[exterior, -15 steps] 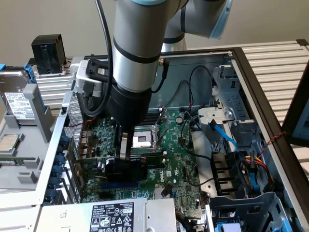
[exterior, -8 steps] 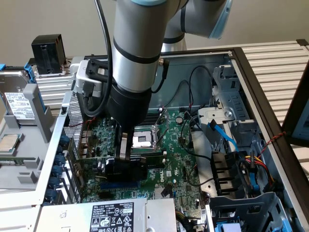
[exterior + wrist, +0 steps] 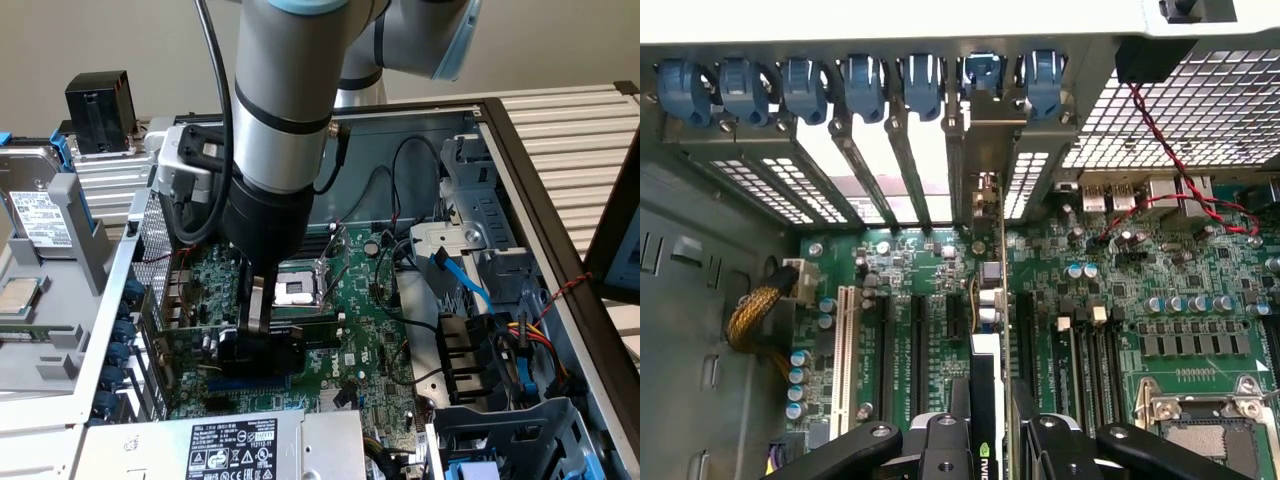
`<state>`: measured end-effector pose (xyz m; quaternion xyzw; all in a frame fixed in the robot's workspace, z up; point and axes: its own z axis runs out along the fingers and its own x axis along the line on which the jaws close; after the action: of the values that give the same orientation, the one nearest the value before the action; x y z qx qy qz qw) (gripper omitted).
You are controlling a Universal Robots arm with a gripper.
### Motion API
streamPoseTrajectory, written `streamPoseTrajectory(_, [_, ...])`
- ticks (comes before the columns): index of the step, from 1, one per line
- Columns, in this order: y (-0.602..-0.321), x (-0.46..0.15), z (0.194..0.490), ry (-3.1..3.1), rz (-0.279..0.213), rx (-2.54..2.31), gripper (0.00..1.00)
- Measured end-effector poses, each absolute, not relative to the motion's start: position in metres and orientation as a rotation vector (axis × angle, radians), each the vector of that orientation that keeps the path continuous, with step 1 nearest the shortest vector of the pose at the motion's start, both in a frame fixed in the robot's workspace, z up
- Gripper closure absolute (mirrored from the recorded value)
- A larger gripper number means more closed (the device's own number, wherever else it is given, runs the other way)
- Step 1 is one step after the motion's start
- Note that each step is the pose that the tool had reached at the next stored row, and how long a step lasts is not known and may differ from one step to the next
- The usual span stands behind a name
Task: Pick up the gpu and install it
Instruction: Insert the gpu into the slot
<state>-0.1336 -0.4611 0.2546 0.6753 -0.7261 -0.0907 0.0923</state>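
The arm's black two-fingered gripper (image 3: 262, 345) is closed narrowly on the gpu (image 3: 288, 356), a small low-profile card with a green circuit board, a black rectangular cooler shroud and a silver end bracket. The fingers press on its two flat faces near mid-length. In the wrist view the card (image 3: 986, 385) stands on edge between the gripper's (image 3: 990, 442) fingers. It hangs over the expansion slots of the large green motherboard (image 3: 920, 290), and its bracket reaches toward the far row of slot openings with blue plastic clips (image 3: 860, 85). In the exterior view it sits low inside the open grey metal computer case (image 3: 520, 180), toward the exterior view's left of the silver CPU socket (image 3: 297, 290). Whether its edge connector has entered a slot cannot be told. By its look the card is light and stiff, but fragile. The board would crack if bent, and its small soldered parts and gold contacts should not be squeezed or scraped. The smooth shroud could slip under a loose pinch, so the shroud and board faces are the sound hold, with the card kept square.
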Motion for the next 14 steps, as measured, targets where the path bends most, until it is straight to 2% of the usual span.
streamPoseTrajectory(14, [-0.4607,-0.1341,0.2524,-2.156,-0.269,2.005,0.74])
